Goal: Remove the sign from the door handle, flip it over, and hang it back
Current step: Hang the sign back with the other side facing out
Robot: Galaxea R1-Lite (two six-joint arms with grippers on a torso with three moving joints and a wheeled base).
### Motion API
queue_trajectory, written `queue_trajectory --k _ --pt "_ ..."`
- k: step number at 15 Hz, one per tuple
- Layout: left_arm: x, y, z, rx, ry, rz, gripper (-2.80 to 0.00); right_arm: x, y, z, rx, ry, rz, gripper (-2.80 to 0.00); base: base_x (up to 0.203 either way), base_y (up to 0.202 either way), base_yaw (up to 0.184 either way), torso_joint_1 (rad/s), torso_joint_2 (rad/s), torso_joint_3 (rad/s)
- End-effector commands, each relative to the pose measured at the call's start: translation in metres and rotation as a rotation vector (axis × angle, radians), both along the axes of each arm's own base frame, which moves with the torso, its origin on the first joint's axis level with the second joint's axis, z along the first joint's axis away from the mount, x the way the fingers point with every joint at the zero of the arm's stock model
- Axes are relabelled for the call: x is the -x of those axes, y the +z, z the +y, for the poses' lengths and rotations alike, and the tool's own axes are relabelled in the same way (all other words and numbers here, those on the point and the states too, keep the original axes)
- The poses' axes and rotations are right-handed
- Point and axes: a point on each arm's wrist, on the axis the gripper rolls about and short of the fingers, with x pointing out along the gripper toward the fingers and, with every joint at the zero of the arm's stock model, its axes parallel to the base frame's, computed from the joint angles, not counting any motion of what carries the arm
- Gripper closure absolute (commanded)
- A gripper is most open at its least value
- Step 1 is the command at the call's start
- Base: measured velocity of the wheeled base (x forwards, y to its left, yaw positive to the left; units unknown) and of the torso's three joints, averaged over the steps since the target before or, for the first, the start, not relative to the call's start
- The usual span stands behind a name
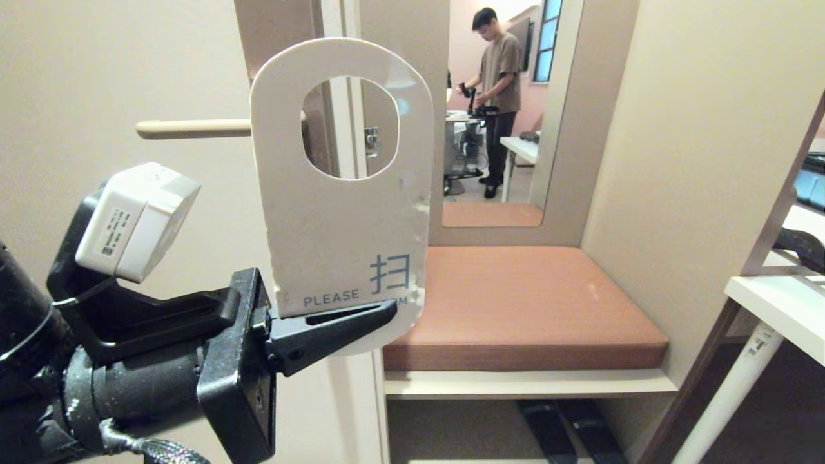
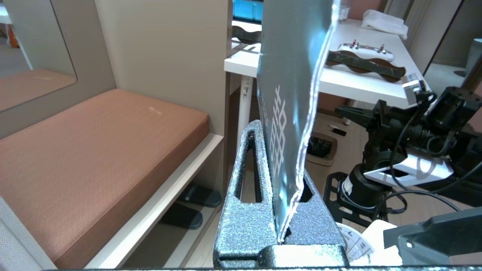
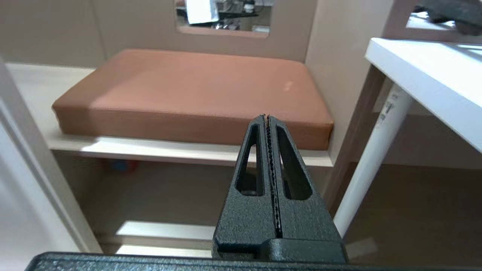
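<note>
My left gripper is shut on the lower end of the sign and holds it upright. The sign's white face with "PLEASE" is turned to the head camera. In the left wrist view the sign shows its slate-blue face, edge-on between the left gripper's jaws. The cream door handle runs level behind the sign, which covers the handle's pivot end. I cannot tell whether the sign's oval hole is over the lever or in front of it. My right gripper is shut with nothing in it, low by the bench, away from the door.
A bench with a brown cushion stands right of the door, dark slippers under it. A mirror above it shows a person. A white desk juts in at the right. My right arm shows beyond the sign.
</note>
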Motion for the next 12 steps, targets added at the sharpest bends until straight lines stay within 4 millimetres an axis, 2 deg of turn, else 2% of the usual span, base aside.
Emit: queue_trajectory --k 1,12 --pt "0.0016 0.0018 0.0015 0.009 -0.003 -0.007 0.0 0.0009 -0.0028 0.0 0.006 0.002 -0.01 0.0 0.0 0.0 0.0 0.0 0.0 0.0" --pt "0.0027 0.0048 0.0026 0.014 0.003 -0.03 0.0 0.0009 -0.0028 0.0006 0.01 0.026 -0.01 0.0 0.0 0.0 0.0 0.0 0.0 0.0"
